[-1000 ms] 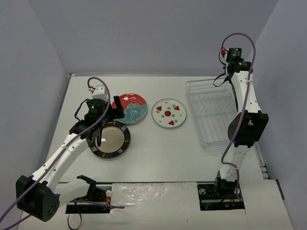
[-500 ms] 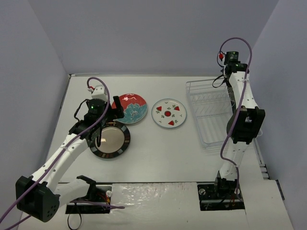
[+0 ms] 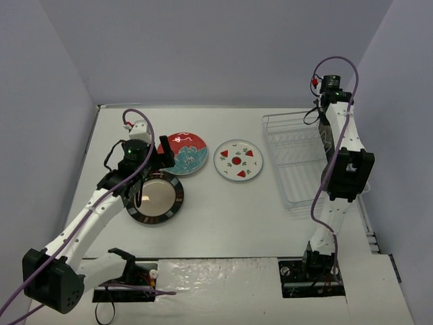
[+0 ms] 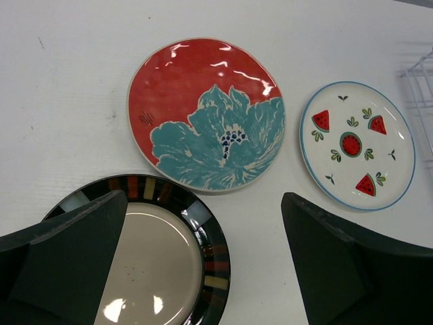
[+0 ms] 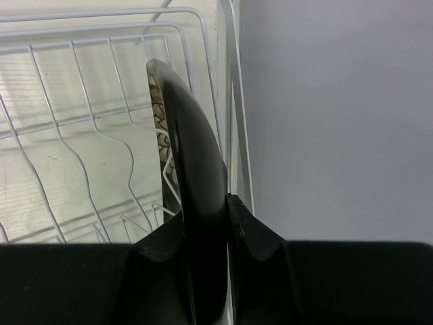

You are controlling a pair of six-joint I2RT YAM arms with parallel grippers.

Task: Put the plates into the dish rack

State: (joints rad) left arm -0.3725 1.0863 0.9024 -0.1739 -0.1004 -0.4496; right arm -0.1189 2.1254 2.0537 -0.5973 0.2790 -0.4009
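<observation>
Your right gripper [image 5: 206,217] grips the black plate [image 5: 193,135] inside the dish rack [image 5: 81,101] at the counter's right edge; your left gripper [image 4: 204,203] gapes over the black-rimmed plate [image 4: 155,271].

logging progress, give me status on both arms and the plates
Left fingers open above round black-rimmed beige-centre plate. Right fingers shut on black pale-patterned plate, edge-on at white wire dish rack. Round red-and-teal floral plate, white watermelon plate flat on table; nothing blocking.

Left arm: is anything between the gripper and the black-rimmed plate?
Nothing visible. The left gripper hangs open directly over the black-rimmed plate, and the plate's face is bare. The floral plate lies beyond it, out of the way.
</observation>
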